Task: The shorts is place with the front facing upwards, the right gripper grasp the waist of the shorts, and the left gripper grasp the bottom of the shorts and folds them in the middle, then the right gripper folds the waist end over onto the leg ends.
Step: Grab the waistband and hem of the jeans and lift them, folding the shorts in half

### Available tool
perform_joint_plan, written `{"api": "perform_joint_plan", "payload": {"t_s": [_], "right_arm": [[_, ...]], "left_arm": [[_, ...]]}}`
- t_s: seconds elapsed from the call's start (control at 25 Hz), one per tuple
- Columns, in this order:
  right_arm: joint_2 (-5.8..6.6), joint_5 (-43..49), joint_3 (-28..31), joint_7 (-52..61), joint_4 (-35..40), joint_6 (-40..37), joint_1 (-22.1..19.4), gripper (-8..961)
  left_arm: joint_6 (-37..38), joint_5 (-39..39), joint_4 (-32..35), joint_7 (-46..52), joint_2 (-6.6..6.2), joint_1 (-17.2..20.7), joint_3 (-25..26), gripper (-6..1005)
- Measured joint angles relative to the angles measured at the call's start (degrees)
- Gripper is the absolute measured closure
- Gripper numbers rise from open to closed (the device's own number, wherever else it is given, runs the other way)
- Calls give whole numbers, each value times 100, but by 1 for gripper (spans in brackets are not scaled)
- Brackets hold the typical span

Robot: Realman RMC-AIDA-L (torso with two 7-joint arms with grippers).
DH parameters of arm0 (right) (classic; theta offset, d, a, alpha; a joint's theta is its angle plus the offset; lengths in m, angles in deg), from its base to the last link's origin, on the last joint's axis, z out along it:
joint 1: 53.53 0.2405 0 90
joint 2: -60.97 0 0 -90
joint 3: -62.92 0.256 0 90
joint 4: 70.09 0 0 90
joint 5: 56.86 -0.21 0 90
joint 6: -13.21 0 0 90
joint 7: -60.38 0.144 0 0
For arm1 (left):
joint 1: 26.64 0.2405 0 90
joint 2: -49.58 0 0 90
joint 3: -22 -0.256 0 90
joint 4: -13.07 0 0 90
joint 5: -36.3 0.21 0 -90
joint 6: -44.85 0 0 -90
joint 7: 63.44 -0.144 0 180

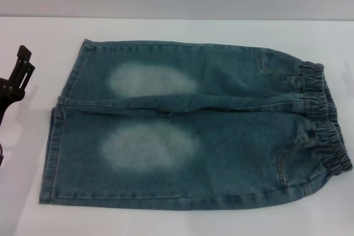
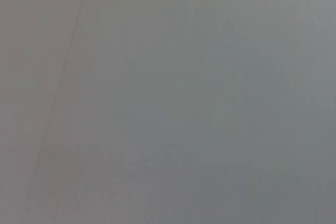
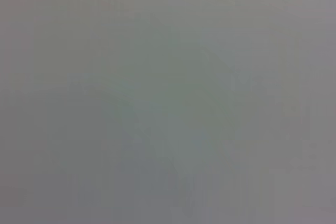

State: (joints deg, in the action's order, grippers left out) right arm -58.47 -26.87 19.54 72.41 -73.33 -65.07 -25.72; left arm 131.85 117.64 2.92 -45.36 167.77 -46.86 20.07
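The shorts (image 1: 193,131) lie flat and unfolded on the white tabletop (image 1: 182,222), front up, their long axis running side to side in the head view. The waist (image 1: 326,117), a ruffled elastic band, points to the robot's right; the bottom of the shorts (image 1: 58,136), two straight stitched hems, points left. Two pale oval patches mark the legs. The left gripper (image 1: 16,75) sits at the table's left edge, near the hems but apart from them; its fingers are apart. Both wrist views show only blank grey.
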Motion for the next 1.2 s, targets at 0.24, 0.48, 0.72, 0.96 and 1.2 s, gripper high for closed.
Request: {"api": "perform_joint_plan", "payload": {"t_s": [0.24, 0.48, 0.72, 0.96, 1.2], "right_arm": [[5, 48, -63, 1, -24, -21, -22, 228], [20, 117, -38, -16, -6, 5, -31, 227], [15, 105, -6, -17, -10, -27, -126, 227], [-5, 77, 2, 7, -71, -117, -216, 228], [-8, 71, 5, 10, -84, -46, -180, 228]], "left_arm": [[0, 9, -6, 10, 14, 0, -7, 167], [-3, 38, -34, 11, 8, -17, -45, 168], [1, 40, 77, -22, 0, -44, -3, 168], [-30, 40, 227, 105, -11, -80, -24, 169], [-48, 41, 228, 107, 5, -140, -67, 169]]}}
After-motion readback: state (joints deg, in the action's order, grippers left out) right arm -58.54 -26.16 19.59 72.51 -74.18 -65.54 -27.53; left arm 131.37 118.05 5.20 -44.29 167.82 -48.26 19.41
